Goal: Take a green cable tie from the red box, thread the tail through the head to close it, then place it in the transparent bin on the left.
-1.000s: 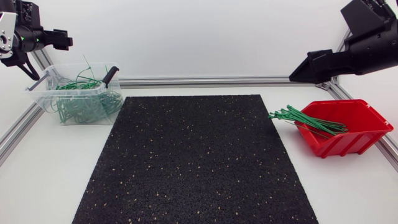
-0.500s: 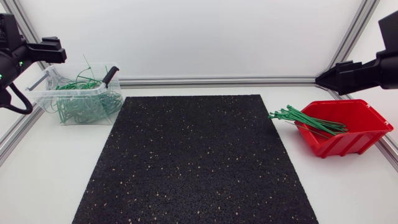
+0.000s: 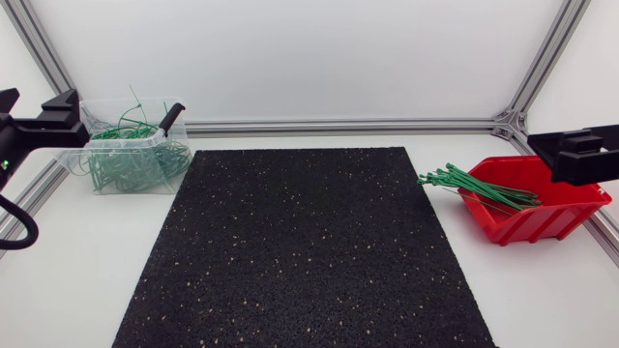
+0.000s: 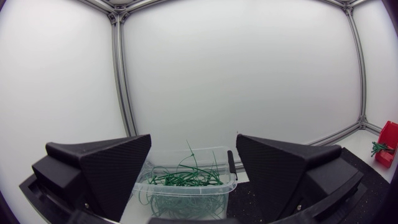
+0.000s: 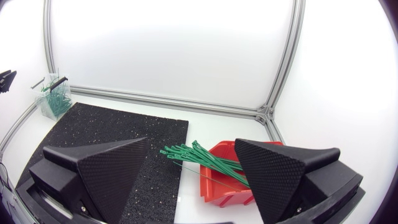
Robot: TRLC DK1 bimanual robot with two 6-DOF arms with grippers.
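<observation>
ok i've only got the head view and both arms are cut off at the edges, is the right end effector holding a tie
observer: no, the right end effector is open and empty; the green ties in the red box lie ahead of it, untouched
operator: and the left one
observer: the left end effector is open too, with nothing between its fingers; the clear bin sits ahead of it

The left gripper point(image 4: 193, 152) has its fingers spread wide, pointing level. The right gripper point(image 5: 191, 149) has its fingers spread just as wide. The two arms sit well apart.
</observation>
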